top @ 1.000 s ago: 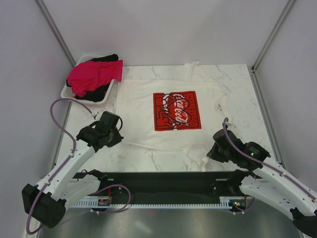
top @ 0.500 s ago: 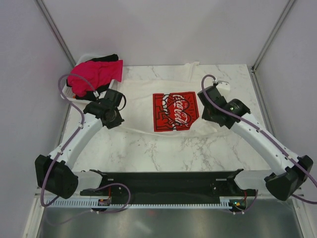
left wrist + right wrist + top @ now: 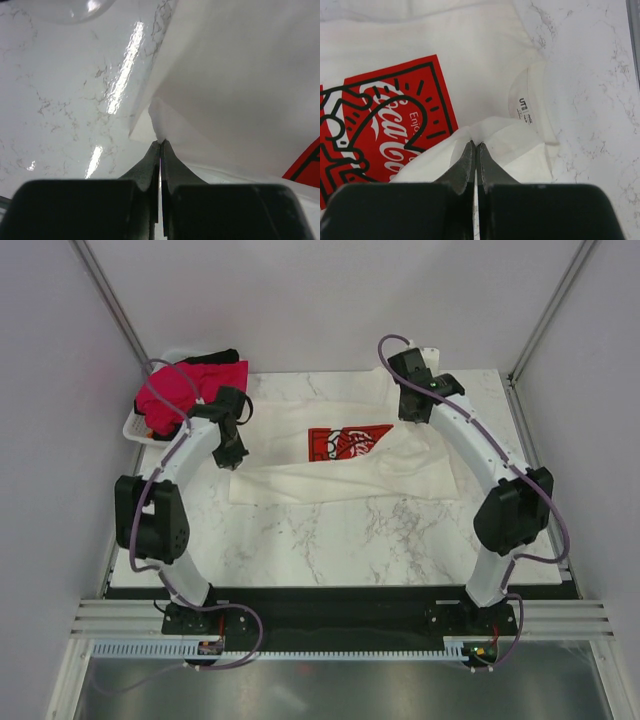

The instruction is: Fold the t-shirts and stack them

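Note:
The large white t-shirt (image 3: 330, 478) lies folded across the middle of the marble table (image 3: 330, 540), its near part drawn back over its red logo (image 3: 345, 440). My left gripper (image 3: 232, 453) is shut on the white cloth's left edge; in the left wrist view the fingertips (image 3: 156, 150) pinch a white fold (image 3: 235, 85). At the right, my right gripper (image 3: 413, 412) is shut on a fold of the same shirt (image 3: 490, 132), held above the logo (image 3: 390, 115) and the neck label (image 3: 524, 107). A red-pink t-shirt (image 3: 185, 390) and a black t-shirt (image 3: 215, 358) lie heaped at the back left.
A white plastic basket (image 3: 133, 426) at the back left corner holds the red-pink and black shirts. Grey walls close in the back and both sides. Both arms reach far out over the table from their bases at the near edge.
Both grippers have swept from the near edge toward the back, carrying the white shirt's near hem with them. The shirt has gone from flat to folded, and the logo is now half covered.

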Action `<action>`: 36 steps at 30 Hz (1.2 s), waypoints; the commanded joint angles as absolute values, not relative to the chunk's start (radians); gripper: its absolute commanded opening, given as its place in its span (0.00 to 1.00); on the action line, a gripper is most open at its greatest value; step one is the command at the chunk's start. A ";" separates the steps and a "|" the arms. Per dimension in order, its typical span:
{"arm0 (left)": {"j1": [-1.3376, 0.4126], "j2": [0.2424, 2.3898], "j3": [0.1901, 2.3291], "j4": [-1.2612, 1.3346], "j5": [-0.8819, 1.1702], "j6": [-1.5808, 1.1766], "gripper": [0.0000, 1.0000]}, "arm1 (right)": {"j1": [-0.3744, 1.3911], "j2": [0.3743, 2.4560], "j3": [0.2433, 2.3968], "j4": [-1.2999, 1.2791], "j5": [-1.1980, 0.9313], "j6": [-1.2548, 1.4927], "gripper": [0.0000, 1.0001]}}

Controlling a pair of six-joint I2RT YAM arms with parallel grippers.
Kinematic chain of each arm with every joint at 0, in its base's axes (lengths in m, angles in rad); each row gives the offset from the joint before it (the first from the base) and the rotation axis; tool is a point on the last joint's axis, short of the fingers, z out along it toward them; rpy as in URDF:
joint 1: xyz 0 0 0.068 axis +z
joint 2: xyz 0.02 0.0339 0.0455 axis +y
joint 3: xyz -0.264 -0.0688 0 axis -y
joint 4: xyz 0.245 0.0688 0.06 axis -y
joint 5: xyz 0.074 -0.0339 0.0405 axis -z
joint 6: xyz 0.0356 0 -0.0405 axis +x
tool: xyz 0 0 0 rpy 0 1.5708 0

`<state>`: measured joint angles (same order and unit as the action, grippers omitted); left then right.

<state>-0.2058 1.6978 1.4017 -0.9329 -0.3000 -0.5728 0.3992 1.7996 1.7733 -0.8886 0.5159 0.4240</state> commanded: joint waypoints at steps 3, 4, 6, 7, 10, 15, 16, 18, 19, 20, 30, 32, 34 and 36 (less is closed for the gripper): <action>-0.164 1.898 1.580 -0.900 -0.250 -0.479 0.02 | 0.350 2.004 2.006 -0.862 0.537 0.344 0.00; -0.160 1.929 1.604 -0.902 -0.244 -0.469 0.05 | 0.342 2.040 2.041 -0.871 0.546 0.325 0.00; -0.149 1.994 1.673 -0.925 -0.204 -0.456 0.25 | 0.327 2.123 2.185 -0.909 0.598 0.325 0.38; -0.147 2.000 1.692 -0.936 -0.187 -0.454 0.38 | 0.321 2.200 2.241 -0.975 0.612 0.327 0.80; -0.152 1.921 1.652 -0.925 -0.176 -0.463 0.70 | 0.301 2.234 2.297 -1.061 0.649 0.379 0.98; -0.150 1.732 1.424 -0.871 -0.207 -0.492 0.76 | 0.241 1.921 1.695 -0.826 0.479 0.469 0.98; -0.150 1.697 1.381 -0.833 -0.209 -0.500 0.75 | 0.221 1.817 1.612 -0.760 0.389 0.491 0.98; -0.147 1.603 1.253 -0.790 -0.207 -0.528 0.75 | 0.135 1.688 1.385 -0.706 0.283 0.554 0.96; -0.143 1.579 1.214 -0.769 -0.203 -0.540 0.75 | 0.100 1.651 1.312 -0.645 0.173 0.570 0.94; -0.138 1.531 1.175 -0.721 -0.184 -0.561 0.75 | 0.036 1.619 1.245 -0.609 0.114 0.584 0.93; -0.118 1.462 0.899 -0.502 -0.133 -0.650 0.78 | -0.136 1.600 1.012 -0.466 -0.064 0.534 0.82; -0.115 1.473 0.887 -0.486 -0.152 -0.669 0.78 | -0.137 1.606 1.011 -0.446 -0.077 0.535 0.81; -0.112 1.474 0.861 -0.454 -0.163 -0.684 0.78 | -0.137 1.617 0.999 -0.417 -0.101 0.537 0.78; -0.110 1.476 0.833 -0.430 -0.167 -0.706 0.78 | -0.137 1.640 0.993 -0.405 -0.106 0.535 0.74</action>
